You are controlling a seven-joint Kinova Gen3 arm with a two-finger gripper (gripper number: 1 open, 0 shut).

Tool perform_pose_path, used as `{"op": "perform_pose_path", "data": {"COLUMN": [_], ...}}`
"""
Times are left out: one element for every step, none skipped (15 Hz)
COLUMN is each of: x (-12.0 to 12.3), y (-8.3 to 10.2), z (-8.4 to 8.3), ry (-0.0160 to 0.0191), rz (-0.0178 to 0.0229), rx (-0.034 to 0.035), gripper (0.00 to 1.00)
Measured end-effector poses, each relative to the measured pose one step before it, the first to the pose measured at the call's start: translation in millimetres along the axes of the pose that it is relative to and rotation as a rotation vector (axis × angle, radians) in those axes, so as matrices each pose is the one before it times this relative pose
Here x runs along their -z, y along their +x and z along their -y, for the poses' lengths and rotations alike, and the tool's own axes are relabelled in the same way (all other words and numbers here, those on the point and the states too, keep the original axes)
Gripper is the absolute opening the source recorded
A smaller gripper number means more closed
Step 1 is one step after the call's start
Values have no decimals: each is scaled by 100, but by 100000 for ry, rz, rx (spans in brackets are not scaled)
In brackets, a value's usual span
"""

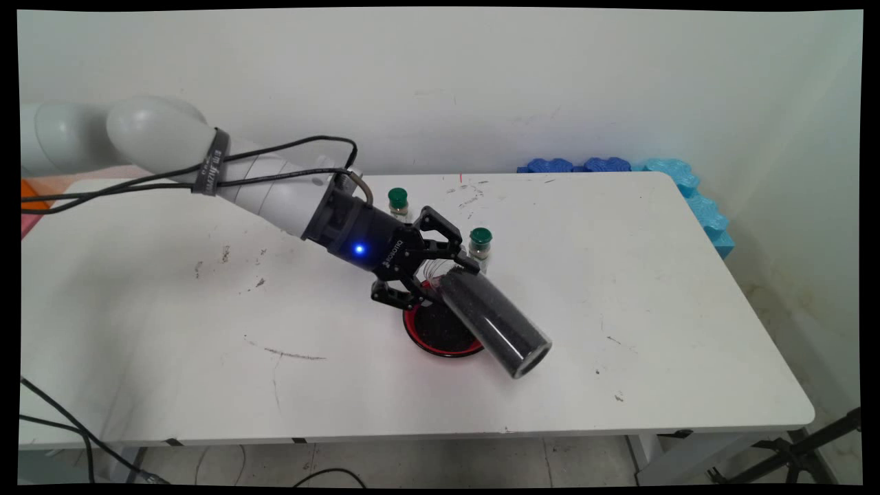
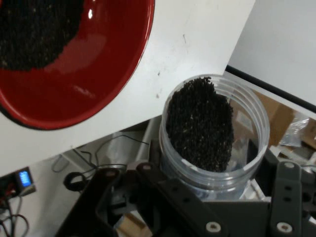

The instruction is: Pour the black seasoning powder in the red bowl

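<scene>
The gripper [image 1: 440, 275] is closed tight around a clear jar [image 1: 496, 320] full of tiny black bits, holding it tipped over above a red bowl [image 1: 440, 330] on the white table [image 1: 653, 289].

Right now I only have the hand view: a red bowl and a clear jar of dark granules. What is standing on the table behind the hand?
Observer: A green-capped vial stands upright beyond the hand, and a second vial stands close to the jar.
Operator: Anything else back there?
Observer: Blue foam pieces lie against the wall past the far right corner of the table.
Operator: How does the jar sit over the table?
Observer: It is tilted with its free end lower. That end points toward the table's near right, past the rim of the red bowl.
</scene>
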Motion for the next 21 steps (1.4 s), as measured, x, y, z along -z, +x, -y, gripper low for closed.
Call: {"op": "perform_pose_path", "data": {"x": [133,68,103,128,104,124,144,156,158,186,198,177,118,205,144,247,319,323,353,308,326], "y": [-77,-46,-86,-137,-139,-192,-179,-157,-116,-108,-90,-35,-12,43,50,136,162,198,231,201,256], "z": [-276,-168,-277,-310,-268,-330,-341,-371,-380,-445,-463,-393,-249,-380,-249,-387,-460,-475,-466,-376,-436], "ry": [1011,532,740,720,539,551,525,386,92,122,82,244,213,529,349,611,594,476,552,527,607], "rz": [-557,-277,-387,-344,-191,-106,-128,-175,-279,-379,-379,-342,-248,-503,-345,-670,-692,-643,-709,-579,-537], "rx": [-3256,-1839,-2729,-3080,-2584,-3038,-3225,-3393,-3317,-4007,-4031,-3520,-2335,-3585,-2319,-3286,-3549,-3462,-3598,-3419,-4298], "gripper": [0,0,0,0,0,0,0,0,0,0,0,0,0,0,0,0,0,0,0,0,0]}}
